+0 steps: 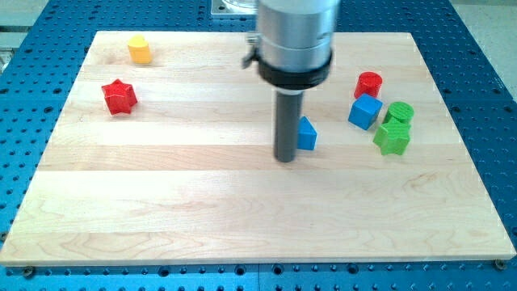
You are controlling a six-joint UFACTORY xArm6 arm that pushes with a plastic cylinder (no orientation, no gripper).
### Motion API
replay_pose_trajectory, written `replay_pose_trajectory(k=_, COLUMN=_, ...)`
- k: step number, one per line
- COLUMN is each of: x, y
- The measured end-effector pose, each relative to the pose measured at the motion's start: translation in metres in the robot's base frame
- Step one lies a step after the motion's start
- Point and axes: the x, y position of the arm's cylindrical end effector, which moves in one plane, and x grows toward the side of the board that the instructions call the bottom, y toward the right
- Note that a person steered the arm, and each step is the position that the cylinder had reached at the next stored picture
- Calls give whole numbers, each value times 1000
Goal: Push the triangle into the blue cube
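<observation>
A blue triangle block [307, 134] lies on the wooden board [202, 210] near the middle. My tip [286, 158] is right at the triangle's left side, touching or nearly touching it; the rod hides the triangle's left edge. The blue cube [365, 111] sits to the view's right of the triangle, a short gap away and slightly higher in the view.
A red cylinder [369, 83] stands just above the blue cube. Two green blocks [398, 112] [393, 138] sit at the cube's right. A red star [119, 97] and a yellow block [140, 49] lie at the view's upper left.
</observation>
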Motion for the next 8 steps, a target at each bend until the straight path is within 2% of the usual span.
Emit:
replay_pose_trajectory(k=1, x=-14, y=42)
replay_pose_trajectory(k=3, x=-14, y=-58)
replay_pose_trajectory(k=4, x=-27, y=-70)
replay_pose_trajectory(k=5, x=-41, y=-54)
replay_pose_trajectory(k=7, x=-36, y=49)
replay_pose_trajectory(k=8, x=-32, y=21)
